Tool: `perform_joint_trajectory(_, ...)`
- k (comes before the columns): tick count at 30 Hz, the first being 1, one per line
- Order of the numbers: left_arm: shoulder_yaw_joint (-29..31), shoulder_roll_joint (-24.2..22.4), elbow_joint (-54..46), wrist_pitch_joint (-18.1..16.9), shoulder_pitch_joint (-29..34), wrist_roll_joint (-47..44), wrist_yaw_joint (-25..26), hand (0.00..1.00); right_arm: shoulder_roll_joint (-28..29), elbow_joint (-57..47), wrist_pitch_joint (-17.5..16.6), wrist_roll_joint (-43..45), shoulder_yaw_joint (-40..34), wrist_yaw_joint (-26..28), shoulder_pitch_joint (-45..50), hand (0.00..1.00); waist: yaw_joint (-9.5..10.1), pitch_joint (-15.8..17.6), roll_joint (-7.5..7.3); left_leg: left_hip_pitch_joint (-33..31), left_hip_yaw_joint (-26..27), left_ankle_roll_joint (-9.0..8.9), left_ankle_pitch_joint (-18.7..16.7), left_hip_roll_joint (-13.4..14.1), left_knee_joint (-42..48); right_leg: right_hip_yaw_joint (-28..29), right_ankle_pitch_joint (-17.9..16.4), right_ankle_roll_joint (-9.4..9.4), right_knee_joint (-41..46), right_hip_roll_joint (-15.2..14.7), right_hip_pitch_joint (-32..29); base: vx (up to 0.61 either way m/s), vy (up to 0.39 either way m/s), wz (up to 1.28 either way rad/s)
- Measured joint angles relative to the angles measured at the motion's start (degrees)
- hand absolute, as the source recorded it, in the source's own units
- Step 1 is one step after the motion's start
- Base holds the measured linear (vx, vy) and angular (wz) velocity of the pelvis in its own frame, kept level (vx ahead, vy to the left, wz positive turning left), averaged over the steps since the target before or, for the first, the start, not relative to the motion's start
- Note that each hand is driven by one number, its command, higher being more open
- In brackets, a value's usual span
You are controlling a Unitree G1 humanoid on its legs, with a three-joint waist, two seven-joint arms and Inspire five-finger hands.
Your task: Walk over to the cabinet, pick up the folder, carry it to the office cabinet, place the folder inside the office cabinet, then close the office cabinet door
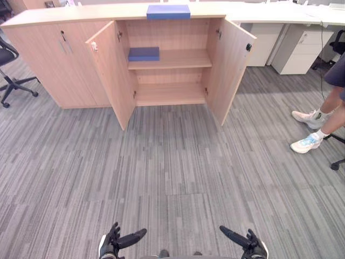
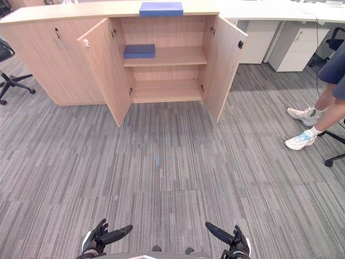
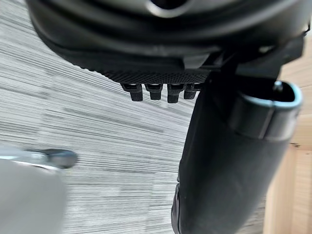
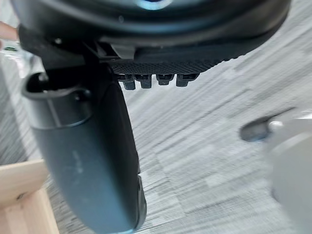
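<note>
Lying flat on top of the cabinet (image 1: 54, 59), the blue folder (image 1: 168, 12) is well apart from me. A second blue folder (image 1: 144, 54) sits on the upper shelf (image 1: 178, 59). The left door (image 1: 113, 75) and right door (image 1: 232, 67) stand wide, so that shelf looks reachable. My left hand (image 1: 116, 241) and right hand (image 1: 248, 244) hang low with relaxed fingers, empty, with carpet (image 1: 172, 178) still to cross.

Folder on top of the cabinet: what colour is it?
The folder is plain blue; the left eye view shows it best.
</note>
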Motion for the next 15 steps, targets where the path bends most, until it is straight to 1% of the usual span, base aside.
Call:
perform_joint_trajectory(3, -0.03, -0.25, -3.16, -0.16, -0.27, 0.02, -0.08, 1.00, -0.26, -3.81, -0.03, -5.63, -1.54, -0.76, -1.55, 1.00, -0.59, 0.86, -0.09, 2.08, -0.14, -0.16, -0.03, 0.00, -1.76, -0.75, 0.01, 0.02, -1.02, 0.09, 1.79, 0.13, 0.007, 0.05)
perform_joint_trajectory(7, -0.03, -0.21, -6.26, -0.25, -0.21, 0.05, -0.34, 1.00, -0.52, -5.89, -0.01, -9.70, -2.11, -0.94, -2.69, 1.00, -0.74, 2.04, -0.07, 3.32, -0.05, -1.03, -0.48, 0.06, -2.47, -0.78, 0.01, 0.02, -1.44, 0.13, 2.83, 0.08, 0.009, 0.00)
perform_joint_trajectory(13, 0.06, 0.01, -6.76, -0.28, -0.22, 0.07, -0.69, 1.00, -1.12, -6.13, 0.17, -11.65, -2.39, -0.93, -3.24, 1.00, -0.76, 2.90, 0.06, 3.29, 0.52, -2.51, -1.46, 0.11, -2.06, -0.64, 0.00, 0.04, -1.34, 0.05, 2.80, 0.03, -0.003, -0.03)
perform_joint_trajectory(14, 0.41, 0.06, -6.90, -0.28, -0.29, 0.07, -0.68, 1.00, -1.12, -6.14, 0.23, -11.65, -2.39, -0.95, -3.94, 1.00, -0.76, 3.66, 0.00, 2.61, 0.95, -3.17, -2.31, 0.18, -0.76, -0.40, -0.05, 0.11, -1.12, -0.03, 2.54, -0.02, -0.014, -0.14)
perform_joint_trajectory(15, 0.85, 0.04, -7.06, -0.28, -0.34, 0.07, -0.67, 1.00, -1.15, -6.15, 0.30, -11.64, -2.39, -0.96, -4.69, 1.00, -0.75, 4.15, 0.07, 1.53, 1.39, -3.31, -3.32, 0.34, 0.91, -0.07, -0.13, 0.23, -0.79, -0.03, 1.90, -0.03, -0.013, -0.19)
